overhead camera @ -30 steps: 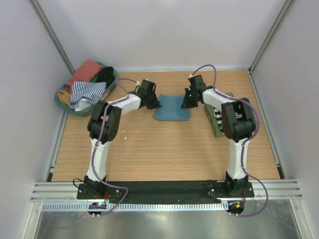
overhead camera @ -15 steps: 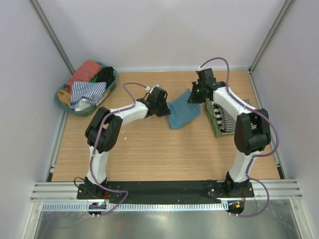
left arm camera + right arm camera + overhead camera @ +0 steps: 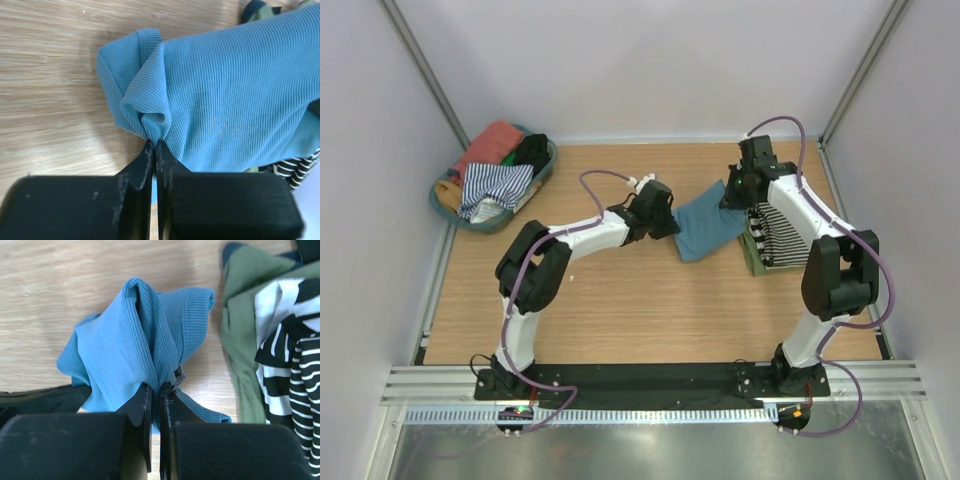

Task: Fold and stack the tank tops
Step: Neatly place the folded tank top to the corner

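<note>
Now the teal top (image 3: 708, 228) is held by both claws at once. The left claw (image 3: 154, 145) is pinched tight on a gathered fold at the top's near-left edge. The right claw (image 3: 156, 387) is pinched likewise on a bunched corner at the far-right edge. No gap is seen between either pair of fingers beyond the cloth itself.

The top is slung between the two grips, so its long axis runs from lower left to upper right in the overhead view. It appears to be raised off the tabletop (image 3: 620, 300), though whether its lower edge trails cannot be told.

The coming move is judged to turn on one relation. The striped top (image 3: 775, 232), which lies on the olive top (image 3: 752, 255), is just to the right of the held cloth. Its near edge is almost under the right claw. The right arm is therefore the nearer one, and the left arm is stretched well across the middle to follow.

Compared with a second ago, the teal top is no longer spread flat at the centre of the tabletop. It has been carried to the right in two stages, and both arms have swung with it. The basket (image 3: 445, 210) of unfolded tops at the far left is unchanged.
</note>
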### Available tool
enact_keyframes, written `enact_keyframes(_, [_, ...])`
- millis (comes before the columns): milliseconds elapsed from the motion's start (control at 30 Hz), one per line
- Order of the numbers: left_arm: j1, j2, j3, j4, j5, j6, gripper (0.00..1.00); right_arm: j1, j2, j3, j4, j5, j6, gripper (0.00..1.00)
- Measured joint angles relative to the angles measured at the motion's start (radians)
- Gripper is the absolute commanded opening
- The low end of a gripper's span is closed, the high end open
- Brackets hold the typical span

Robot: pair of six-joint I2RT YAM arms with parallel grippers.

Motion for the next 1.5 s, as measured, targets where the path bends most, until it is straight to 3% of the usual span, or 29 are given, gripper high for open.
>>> enact_keyframes(67, [-0.004, 0.02, 0.002, 0.004, 0.0, -0.002, 0.0, -0.006, 0.0, -0.022, 0.0, 0.005, 0.0, 0.01])
enact_keyframes(167, [-0.012, 0.059, 0.002, 0.006, 0.001, -0.004, 0.09, -0.008, 0.0, -0.063, -0.002, 0.014, 0.0, 0.01])
enact_keyframes(233, [-0.019, 0.081, 0.002, 0.005, 0.005, -0.006, 0.26, -0.008, 0.0, -0.098, -0.002, 0.021, 0.0, 0.01])
enact_keyframes(267, [-0.024, 0.093, 0.002, 0.005, 0.009, -0.005, 0.42, -0.009, 0.0, -0.112, -0.002, 0.026, 0.0, 0.01])
enact_keyframes(367, [-0.032, 0.102, 0.006, 0.018, 0.018, -0.017, 0.6, -0.012, 0.0, -0.14, -0.002, 0.035, 0.001, 0.01])
enact_keyframes(467, [-0.039, 0.102, 0.01, 0.037, 0.025, -0.023, 0.65, -0.014, 0.0, -0.148, -0.001, 0.043, 0.001, 0.01])
enact_keyframes(633, [-0.048, 0.103, 0.01, 0.047, 0.034, -0.024, 0.66, -0.018, 0.0, -0.148, 0.001, 0.048, 0.001, 0.01])
enact_keyframes(833, [-0.074, 0.124, 0.039, 0.04, 0.004, -0.027, 0.6, -0.019, 0.0, -0.149, 0.002, 0.051, 0.003, 0.01])
enact_keyframes(933, [-0.09, 0.188, 0.126, 0.026, -0.005, -0.032, 0.45, -0.02, 0.0, -0.159, 0.016, 0.054, 0.006, 0.01])
enact_keyframes(1033, [-0.102, 0.255, 0.203, 0.028, -0.017, -0.035, 0.19, -0.02, 0.0, -0.174, 0.024, 0.071, 0.01, 0.01])
enact_keyframes(1067, [-0.104, 0.269, 0.218, 0.032, -0.019, -0.035, 0.04, -0.021, 0.0, -0.178, 0.024, 0.076, 0.011, 0.01])
enact_keyframes(1100, [-0.106, 0.276, 0.227, 0.032, -0.021, -0.033, 0.0, -0.022, 0.0, -0.179, 0.024, 0.079, 0.011, 0.01])
enact_keyframes(1500, [-0.106, 0.277, 0.259, -0.01, -0.041, 0.001, 0.0, -0.029, 0.0, -0.157, 0.012, 0.087, 0.015, 0.01])
